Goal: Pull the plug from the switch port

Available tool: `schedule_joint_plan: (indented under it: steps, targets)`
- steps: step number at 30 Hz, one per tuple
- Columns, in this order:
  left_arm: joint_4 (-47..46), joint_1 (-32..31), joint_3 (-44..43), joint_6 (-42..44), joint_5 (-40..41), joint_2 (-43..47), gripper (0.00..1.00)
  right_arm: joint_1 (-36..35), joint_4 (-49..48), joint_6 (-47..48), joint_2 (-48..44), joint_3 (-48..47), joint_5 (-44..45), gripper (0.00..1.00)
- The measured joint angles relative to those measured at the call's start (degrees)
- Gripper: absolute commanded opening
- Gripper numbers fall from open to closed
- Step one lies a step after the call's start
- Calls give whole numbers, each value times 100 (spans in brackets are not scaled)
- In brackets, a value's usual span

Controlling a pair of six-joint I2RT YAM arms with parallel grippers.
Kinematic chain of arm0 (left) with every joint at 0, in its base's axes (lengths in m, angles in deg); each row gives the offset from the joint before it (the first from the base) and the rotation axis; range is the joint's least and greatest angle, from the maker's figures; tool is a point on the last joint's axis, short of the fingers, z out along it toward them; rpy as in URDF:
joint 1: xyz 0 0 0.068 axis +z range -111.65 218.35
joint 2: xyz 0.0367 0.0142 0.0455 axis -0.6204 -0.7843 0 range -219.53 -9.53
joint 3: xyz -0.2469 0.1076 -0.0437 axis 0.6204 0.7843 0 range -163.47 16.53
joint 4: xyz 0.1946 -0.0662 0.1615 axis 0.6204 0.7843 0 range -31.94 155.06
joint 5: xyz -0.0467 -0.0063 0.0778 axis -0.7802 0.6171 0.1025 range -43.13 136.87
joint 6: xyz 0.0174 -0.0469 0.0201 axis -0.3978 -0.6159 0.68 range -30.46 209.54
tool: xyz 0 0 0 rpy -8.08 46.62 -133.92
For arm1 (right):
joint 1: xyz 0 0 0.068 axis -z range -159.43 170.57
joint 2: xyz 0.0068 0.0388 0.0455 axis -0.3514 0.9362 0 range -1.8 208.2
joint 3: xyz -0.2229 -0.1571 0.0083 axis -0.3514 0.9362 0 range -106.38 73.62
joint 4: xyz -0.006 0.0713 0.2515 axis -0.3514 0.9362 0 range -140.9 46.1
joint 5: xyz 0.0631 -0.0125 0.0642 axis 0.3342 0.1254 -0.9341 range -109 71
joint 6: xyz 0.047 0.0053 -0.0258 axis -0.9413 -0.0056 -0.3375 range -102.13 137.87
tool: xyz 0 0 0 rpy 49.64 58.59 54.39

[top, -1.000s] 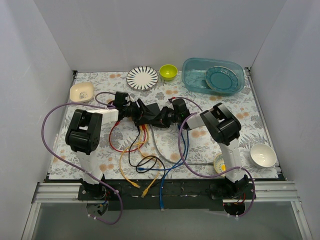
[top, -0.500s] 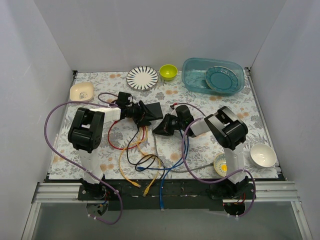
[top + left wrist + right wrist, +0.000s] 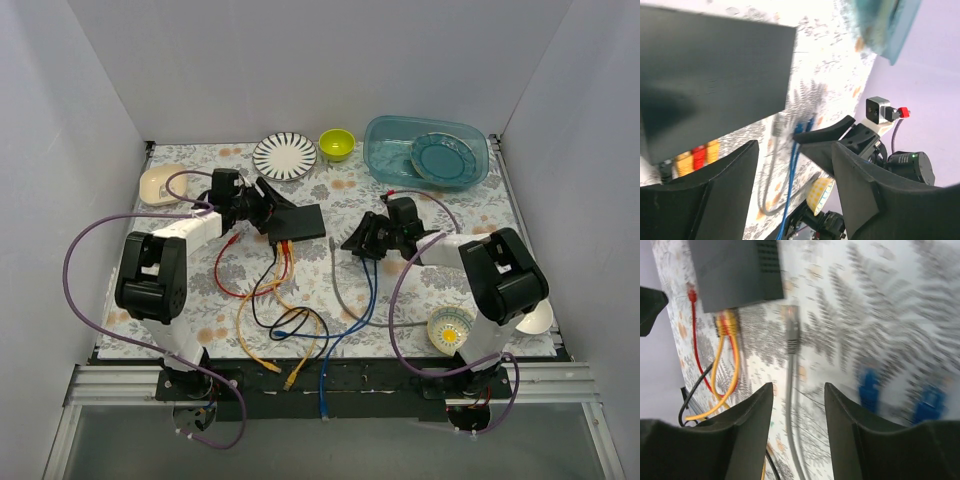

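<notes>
The switch (image 3: 298, 222) is a flat black box lying mid-table, with yellow, red and black plugs (image 3: 281, 246) still in its near edge. A grey plug (image 3: 334, 262) lies loose on the mat just right of it, out of any port. My left gripper (image 3: 258, 206) is open at the switch's left end; in the left wrist view the switch (image 3: 710, 75) lies beyond my open left gripper (image 3: 795, 150). My right gripper (image 3: 358, 243) is open and empty, apart from the switch. The right wrist view shows the switch (image 3: 735, 270), the grey plug (image 3: 791, 329) and my right gripper (image 3: 799, 392).
Loose blue cables (image 3: 368, 285) run towards the front edge, and yellow and black loops (image 3: 285, 325) lie in front of the switch. A striped plate (image 3: 284, 155), a green bowl (image 3: 336, 144) and a blue tub (image 3: 425, 150) stand at the back. A yellow bowl (image 3: 449, 328) sits at the front right.
Both grippers were together at the switch. The right gripper drew away to the right, the grey plug came out and now lies free. The left arm shifted back-left.
</notes>
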Motion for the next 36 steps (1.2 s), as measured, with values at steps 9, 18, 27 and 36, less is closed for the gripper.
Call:
schedule_joint_plan:
  steps: [9, 18, 27, 36]
  targets:
    - [50, 109, -321, -17, 439, -83, 58, -973, 446, 422, 531, -1908, -28, 47]
    - [299, 339, -874, 48, 614, -1084, 56, -1298, 363, -52, 1912, -2319, -761, 45]
    - [286, 354, -826, 44, 568, -1097, 55, -1261, 219, -431, 2267, -2710, -894, 47]
    - [31, 363, -431, 22, 356, -927, 55, -1231, -422, -1211, 2441, -2680, -809, 47]
